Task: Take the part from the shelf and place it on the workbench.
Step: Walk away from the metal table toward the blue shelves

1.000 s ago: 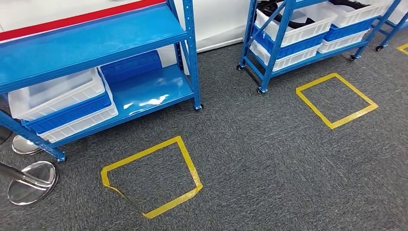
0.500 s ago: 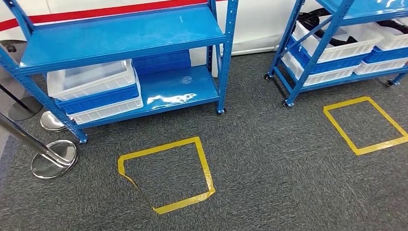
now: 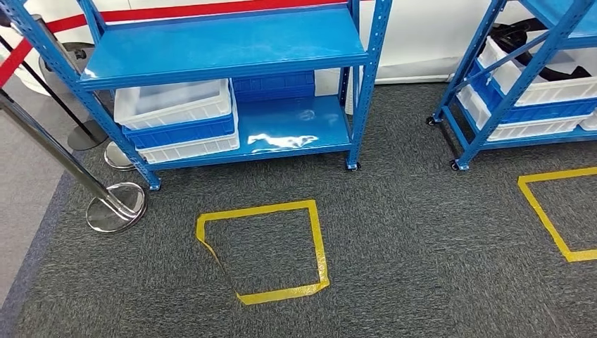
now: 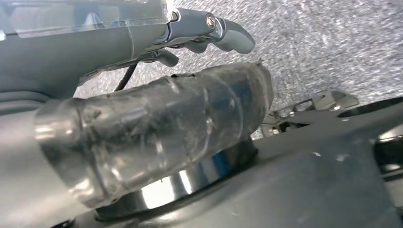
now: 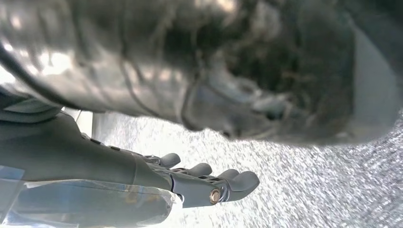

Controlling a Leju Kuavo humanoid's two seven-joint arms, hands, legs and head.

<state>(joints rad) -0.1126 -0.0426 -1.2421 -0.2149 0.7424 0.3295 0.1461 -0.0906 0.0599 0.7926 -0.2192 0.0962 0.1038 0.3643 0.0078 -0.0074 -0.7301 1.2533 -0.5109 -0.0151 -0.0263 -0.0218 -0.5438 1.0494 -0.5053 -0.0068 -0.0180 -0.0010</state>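
Observation:
A blue shelf point(image 3: 225, 42) stands straight ahead in the head view. Its lower level carries a white bin point(image 3: 172, 102) stacked on blue and white ones, with blue crates point(image 3: 274, 86) behind. A second blue shelf point(image 3: 486, 134) at the right holds white bins with black parts point(image 3: 524, 32) in them. My left hand point(image 4: 214, 35) hangs over grey carpet, fingers stretched out and holding nothing. My right hand point(image 5: 209, 183) also hangs above the carpet, fingers extended and empty.
A yellow tape square point(image 3: 318, 239) marks the carpet in front of the near shelf, and a second tape square point(image 3: 542, 211) lies at the right. A chrome stanchion base point(image 3: 116, 208) with a slanting post stands at the left, beside a red rope point(image 3: 14, 60).
The whole picture has shifted rightward, so the camera has turned left. The near shelf now sits in the centre and the second shelf is at the right edge.

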